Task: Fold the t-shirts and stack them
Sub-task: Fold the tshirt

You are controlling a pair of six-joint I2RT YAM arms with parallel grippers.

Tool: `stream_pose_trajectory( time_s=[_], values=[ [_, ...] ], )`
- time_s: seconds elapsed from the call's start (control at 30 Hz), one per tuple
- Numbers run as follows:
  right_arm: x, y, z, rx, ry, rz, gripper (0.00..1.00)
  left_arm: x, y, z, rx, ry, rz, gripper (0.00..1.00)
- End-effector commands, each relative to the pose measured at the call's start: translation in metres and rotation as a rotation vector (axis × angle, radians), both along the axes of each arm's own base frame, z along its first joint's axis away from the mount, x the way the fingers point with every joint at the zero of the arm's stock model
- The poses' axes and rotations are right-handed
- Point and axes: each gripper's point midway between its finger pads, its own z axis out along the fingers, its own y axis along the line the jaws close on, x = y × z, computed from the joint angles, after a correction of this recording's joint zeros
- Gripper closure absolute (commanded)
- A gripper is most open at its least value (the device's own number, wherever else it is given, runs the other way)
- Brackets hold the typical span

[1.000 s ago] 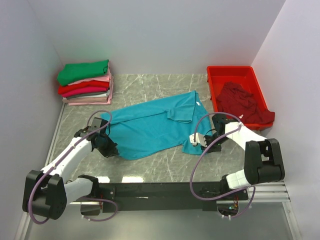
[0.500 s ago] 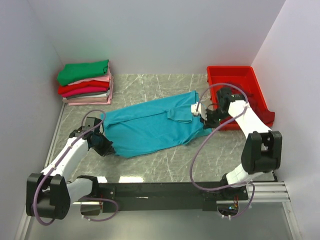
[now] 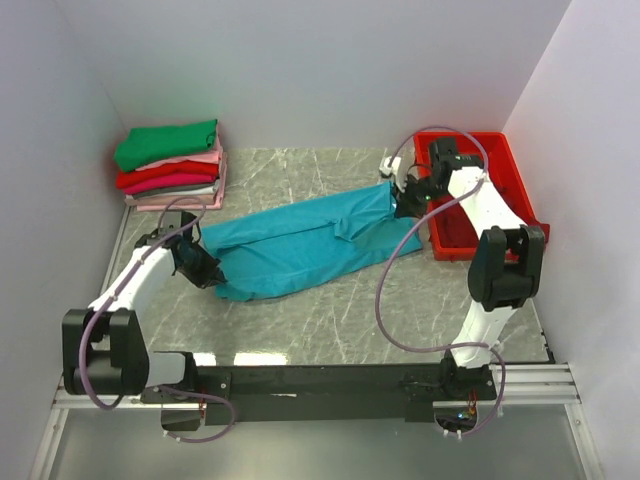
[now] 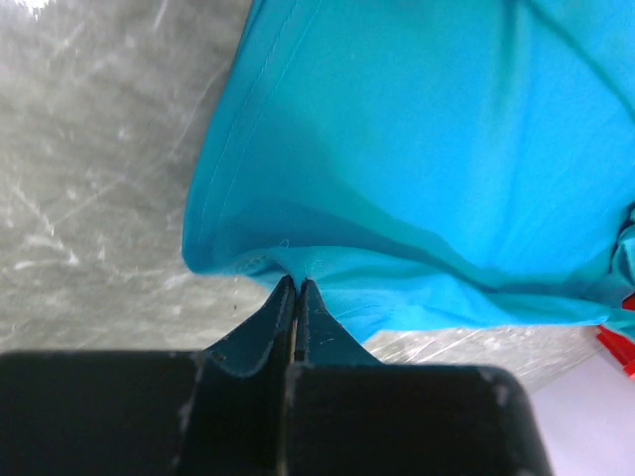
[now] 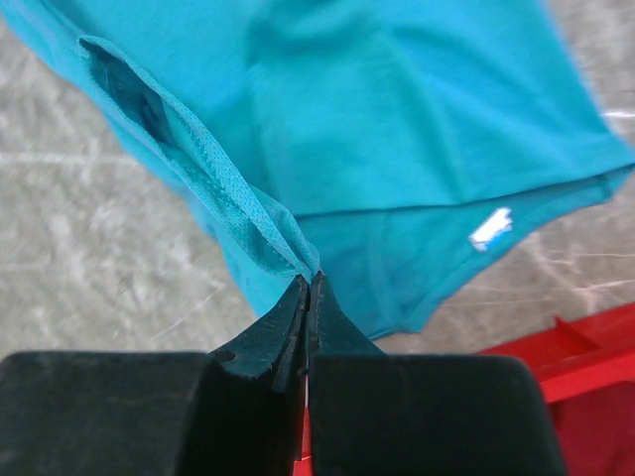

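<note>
From above, the teal-blue t-shirt (image 3: 300, 245) lies stretched on the marble table (image 3: 330, 320), between a stack of folded t-shirts (image 3: 170, 165) and the red tray (image 3: 505, 160). In the left wrist view, the left gripper (image 4: 296, 290) is closed tightly on the shirt's hem. In the right wrist view, the right gripper (image 5: 310, 290) pinches its ribbed edge. The writing on a small white label (image 5: 491, 228) cannot be read.

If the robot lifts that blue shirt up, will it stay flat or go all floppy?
Probably floppy: the teal-blue t-shirt bunches and wrinkles between the left gripper and the right gripper, both pinched shut on its edges. It looks light, since thin fingertip pinches hold it. Being soft cloth, it shouldn't break.
</note>
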Motion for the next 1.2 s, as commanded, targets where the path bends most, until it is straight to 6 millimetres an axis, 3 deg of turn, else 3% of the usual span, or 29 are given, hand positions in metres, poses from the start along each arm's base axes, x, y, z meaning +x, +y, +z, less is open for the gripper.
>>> stream_pose_trajectory(
  time_s=[0.0, 0.27, 0.53, 1.17],
  values=[
    [0.031, 0.004, 0.024, 0.046, -0.057, -0.077, 1.00, 0.022, 0.003, 0.010, 0.001, -0.055, -0.027, 1.00],
    [0.067, 0.004, 0.023, 0.066, -0.069, -0.173, 1.00, 0.053, 0.016, 0.013, 0.033, -0.068, -0.025, 1.00],
    [0.081, 0.001, 0.014, 0.061, -0.063, -0.224, 1.00, 0.079, 0.023, 0.018, 0.082, -0.089, -0.054, 1.00],
    [0.099, 0.000, 0.008, 0.080, -0.051, -0.310, 1.00, 0.093, 0.040, 0.005, 0.174, -0.056, -0.053, 1.00]
  ],
)
